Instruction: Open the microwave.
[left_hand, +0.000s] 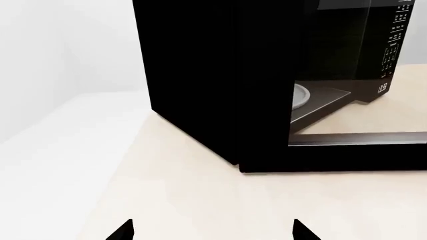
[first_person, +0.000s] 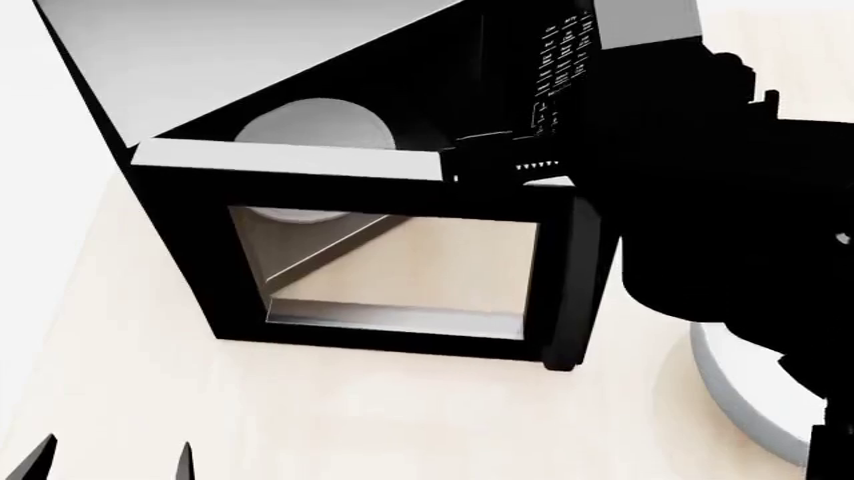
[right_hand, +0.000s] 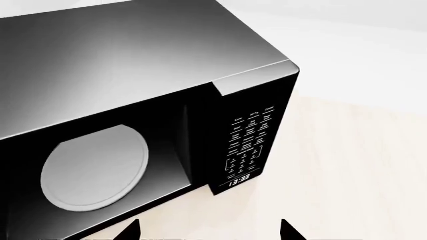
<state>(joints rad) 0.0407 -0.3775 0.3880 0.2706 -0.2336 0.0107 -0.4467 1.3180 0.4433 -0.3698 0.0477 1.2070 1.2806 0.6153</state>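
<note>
The microwave (first_person: 267, 60) stands on the beige table with its door (first_person: 387, 335) swung wide open, the glass window facing me. Its vertical black handle (first_person: 571, 290) is at the door's free edge. The white turntable (right_hand: 93, 167) shows inside the cavity, beside the white-lettered keypad (right_hand: 247, 145). My left gripper (left_hand: 213, 232) is open over bare table, short of the microwave's left side (left_hand: 200, 75); its fingertips (first_person: 47, 460) show at the bottom left of the head view. My right gripper (right_hand: 210, 231) is open in front of the cavity, holding nothing. The right arm (first_person: 721, 200) hides that gripper in the head view.
A grey-white bowl (first_person: 741, 400) sits on the table to the right of the door, partly behind my right arm. The beige tabletop (first_person: 134, 380) runs left and in front of the microwave, with a white surface (left_hand: 40, 150) beyond its left edge.
</note>
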